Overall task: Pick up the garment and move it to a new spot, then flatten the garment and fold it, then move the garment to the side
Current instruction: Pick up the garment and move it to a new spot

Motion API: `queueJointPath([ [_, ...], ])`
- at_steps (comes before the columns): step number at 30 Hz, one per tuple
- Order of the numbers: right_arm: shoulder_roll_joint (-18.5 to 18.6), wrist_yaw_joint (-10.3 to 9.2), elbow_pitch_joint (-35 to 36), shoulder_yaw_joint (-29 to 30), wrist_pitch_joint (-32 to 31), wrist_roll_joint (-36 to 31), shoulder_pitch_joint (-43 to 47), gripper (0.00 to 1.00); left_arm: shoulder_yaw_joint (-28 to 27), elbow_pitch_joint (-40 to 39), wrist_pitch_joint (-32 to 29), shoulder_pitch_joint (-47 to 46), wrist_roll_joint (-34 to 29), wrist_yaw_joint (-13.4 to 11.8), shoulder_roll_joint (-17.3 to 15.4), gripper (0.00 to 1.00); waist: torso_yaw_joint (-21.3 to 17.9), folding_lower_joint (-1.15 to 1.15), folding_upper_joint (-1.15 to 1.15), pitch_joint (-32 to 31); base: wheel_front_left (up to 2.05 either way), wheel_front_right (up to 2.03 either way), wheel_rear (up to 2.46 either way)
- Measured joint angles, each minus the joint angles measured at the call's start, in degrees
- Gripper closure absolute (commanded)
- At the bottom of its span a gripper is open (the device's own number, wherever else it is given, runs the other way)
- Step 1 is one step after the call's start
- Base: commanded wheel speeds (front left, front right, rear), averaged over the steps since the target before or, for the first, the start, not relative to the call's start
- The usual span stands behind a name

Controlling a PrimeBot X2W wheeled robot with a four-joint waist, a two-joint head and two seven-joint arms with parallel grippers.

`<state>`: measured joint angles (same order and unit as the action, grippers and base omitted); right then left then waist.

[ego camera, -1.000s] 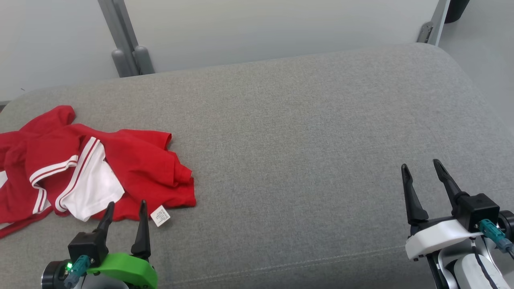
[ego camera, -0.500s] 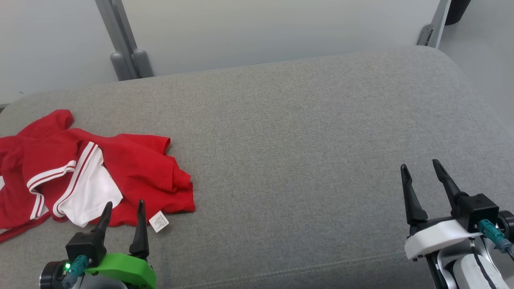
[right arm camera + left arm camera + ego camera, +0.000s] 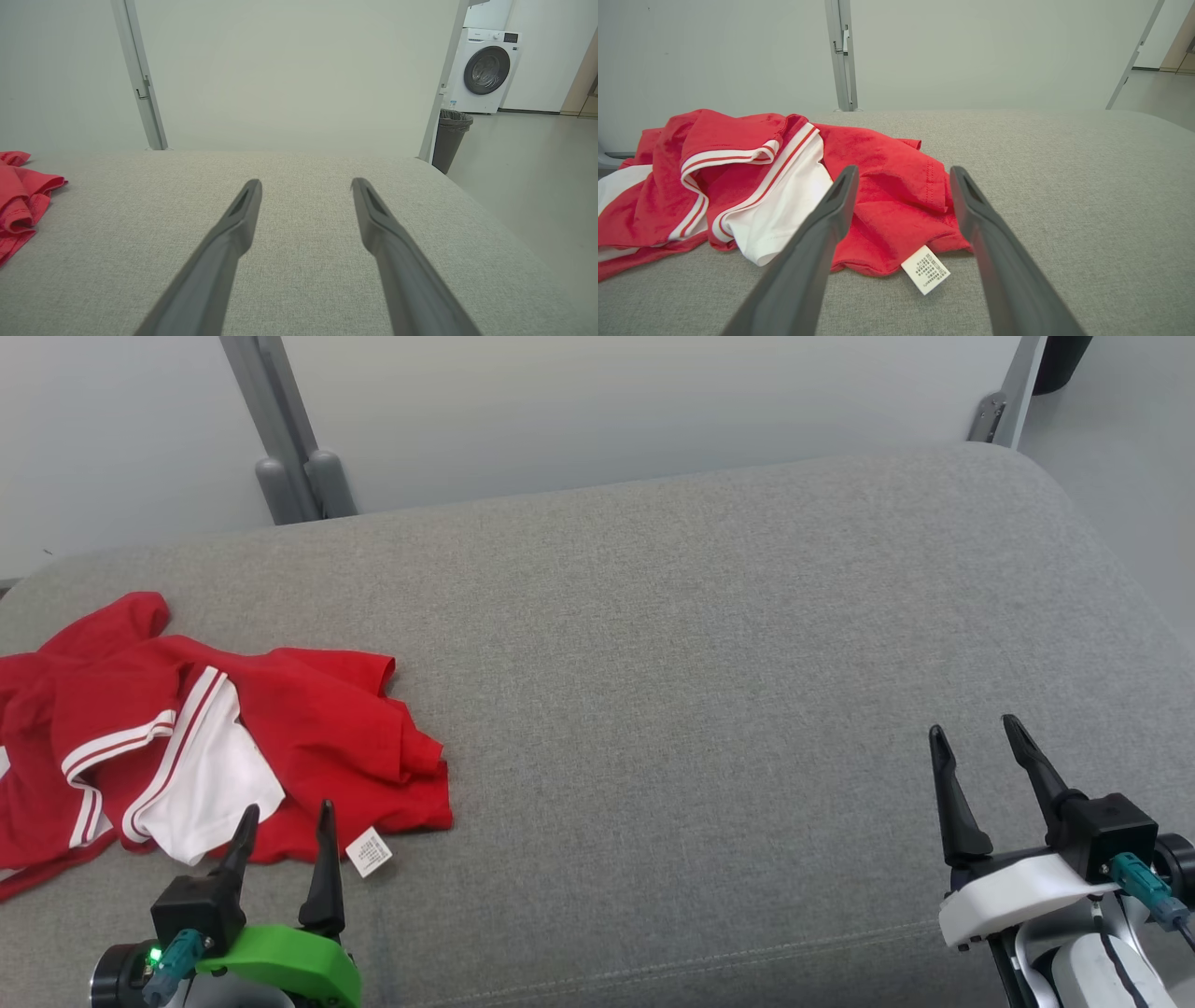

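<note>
Garment (image 3: 317, 737) sits bunched at the left end of the grey cushion (image 3: 709, 644). It is red knit with a white panel (image 3: 210, 784) and red-and-white striped trim, and part of it runs off the head view's left side. A white care label (image 3: 369, 852) pokes out of the near hem onto the grey fabric, toward the cushion's front edge. Left hand (image 3: 288, 808) is near the front-left corner, right in front of the heap, fingers spread wide with nothing gripped. In the head view its tips overlap the near hem; can't tell if they touch it. In the left wrist view the left hand (image 3: 903, 170) frames a red fold of the garment (image 3: 887, 196), and the care label (image 3: 925, 269) lies between the two fingers, lower down. Right hand (image 3: 972, 726) is at the front-right corner, also wide, holding nothing, over plain cushion and well apart from the garment. Between the hands there's just grey fabric, with a seam along the front edge. Behind the back edge is a pale wall, with a grey metal post (image 3: 280, 448) at back left and a second slanted post (image 3: 1013, 392) by the back-right corner. In the right wrist view the right hand (image 3: 306, 182) points at the wall, with a red edge of the garment (image 3: 18, 196) at far left. A dark lined bin (image 3: 449, 140) stands on the floor off the back-right corner, with a white washing machine (image 3: 486, 70) beyond it.
</note>
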<state>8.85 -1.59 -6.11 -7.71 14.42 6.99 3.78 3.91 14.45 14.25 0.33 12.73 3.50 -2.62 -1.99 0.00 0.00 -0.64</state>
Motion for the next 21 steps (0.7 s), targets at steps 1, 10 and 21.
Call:
queueJointPath([
  [1, 0.0, 0.00, 0.0, 0.0, 0.0, 0.0, 0.0, 0.00, -0.1, 0.0, 0.0, 0.0, 0.0, 0.0, 0.0, 0.00, 0.0, 0.00, 0.00, 0.0, 0.00, 0.00, 0.00],
  [10, -0.1, 0.07, -0.1, 0.2, 0.0, -0.2, 0.0, 0.00, -0.1, 0.0, 0.0, 0.0, -0.4, 0.0, 0.0, 0.00, 0.1, 0.00, 0.00, -0.1, 0.00, 0.00, 0.00],
  [21, -0.3, 0.52, -0.1, 0.3, 0.0, -0.4, 0.0, 0.00, -0.2, 0.0, 0.0, 0.0, -0.4, 0.0, 0.1, 0.00, 0.4, 0.00, 0.00, -0.1, 0.00, 0.00, 0.00],
])
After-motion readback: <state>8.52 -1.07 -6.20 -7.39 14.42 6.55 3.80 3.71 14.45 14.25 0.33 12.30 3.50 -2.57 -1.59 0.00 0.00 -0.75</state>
